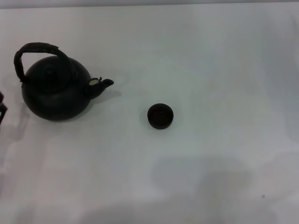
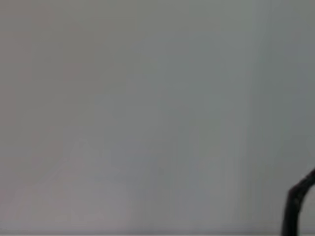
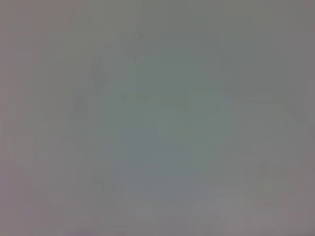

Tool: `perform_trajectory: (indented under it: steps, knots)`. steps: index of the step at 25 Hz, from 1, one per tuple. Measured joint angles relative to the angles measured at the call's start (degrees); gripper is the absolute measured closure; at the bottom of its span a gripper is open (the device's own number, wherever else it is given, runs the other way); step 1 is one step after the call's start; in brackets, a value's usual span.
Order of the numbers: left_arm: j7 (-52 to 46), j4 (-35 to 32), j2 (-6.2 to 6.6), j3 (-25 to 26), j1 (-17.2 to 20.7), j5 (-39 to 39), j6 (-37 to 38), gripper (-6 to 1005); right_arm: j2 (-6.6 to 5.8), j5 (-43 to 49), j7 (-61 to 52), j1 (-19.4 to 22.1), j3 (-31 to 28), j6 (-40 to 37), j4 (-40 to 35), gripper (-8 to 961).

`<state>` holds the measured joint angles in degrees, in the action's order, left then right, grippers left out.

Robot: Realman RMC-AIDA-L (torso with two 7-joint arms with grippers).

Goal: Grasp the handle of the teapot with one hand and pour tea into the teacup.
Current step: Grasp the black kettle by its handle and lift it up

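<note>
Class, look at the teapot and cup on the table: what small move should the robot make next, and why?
Probably bring the left gripper, just visible at the table's left edge, up over the handle. The teapot stands upright and unheld, spout toward the teacup, which sits apart on its right.

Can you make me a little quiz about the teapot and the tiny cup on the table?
1. True or false: the teapot lies tipped on its side.
2. Its spout points toward: A) the cup B) the table's far edge C) the robot.
3. Fill in: the arched ____ rises over the teapot.

Key: 1 false, it stands upright. 2 A. 3 handle.
</note>
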<state>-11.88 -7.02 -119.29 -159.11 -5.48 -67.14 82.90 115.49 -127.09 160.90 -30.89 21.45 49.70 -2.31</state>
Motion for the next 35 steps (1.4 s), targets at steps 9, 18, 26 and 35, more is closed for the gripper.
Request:
perform_trajectory:
  steps: [9,18,26,35]
  knots:
    - [0.02,0.26,0.09,-0.06,-4.5,3.99,-0.73,223,0.0,0.01,-0.83,-0.31,-0.01,-0.51,-0.01,118]
    - [0.02,0.53,0.02,0.37,-7.52,3.88,-2.96,225,0.0,0.01,-1.22,0.19,0.0,-0.65,0.26,118]
    - [0.02,0.51,0.05,0.56,-9.09,2.66,-6.44,228,0.0,0.1,-1.37,-0.01,0.0,-0.73,0.13,118]
    - [0.02,0.45,0.08,0.53,-9.76,1.77,-7.16,227,0.0,0.07,-1.45,-0.22,0.0,-0.85,0.21,118]
